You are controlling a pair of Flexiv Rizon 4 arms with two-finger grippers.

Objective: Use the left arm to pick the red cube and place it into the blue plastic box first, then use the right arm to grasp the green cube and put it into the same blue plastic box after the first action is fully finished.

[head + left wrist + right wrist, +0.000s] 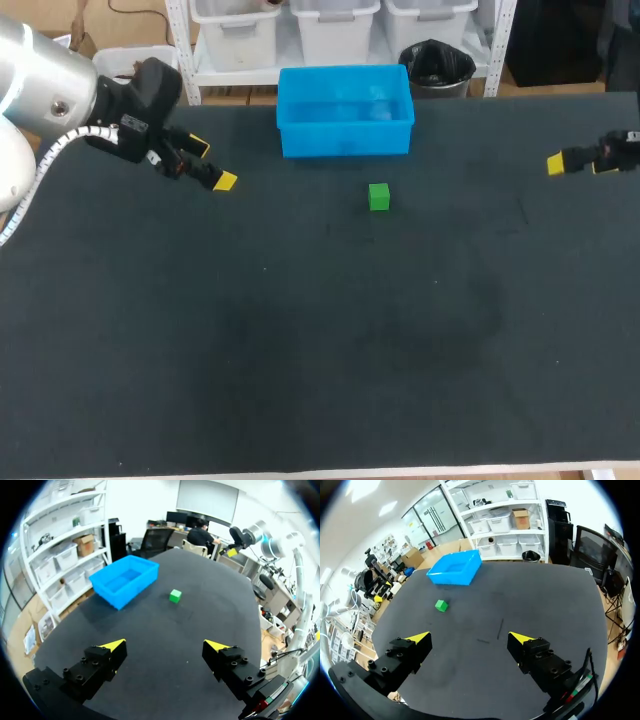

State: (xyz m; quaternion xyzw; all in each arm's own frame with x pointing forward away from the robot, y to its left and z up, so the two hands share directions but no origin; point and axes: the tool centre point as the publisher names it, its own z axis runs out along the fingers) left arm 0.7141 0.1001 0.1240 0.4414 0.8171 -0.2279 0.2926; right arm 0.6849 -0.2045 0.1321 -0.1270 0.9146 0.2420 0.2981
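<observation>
Bench [300, 380] holds green cube [378, 197] mid-frame, below blue box [345, 140]. Red cube unseen, perhaps boxed. Left tool [212, 165], right tool [580, 163] both released; green step remains.

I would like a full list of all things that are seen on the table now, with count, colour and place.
blue plastic box: one, blue, middle of the table's far edge.
green cube: one, green, on the table just in front of the box, apart from it.
red cube: none visible in any view.
table: one, black top.
left fingers: two, black with yellow tips, open, over the far left.
right fingers: two, same colours, open, over the far right.
</observation>
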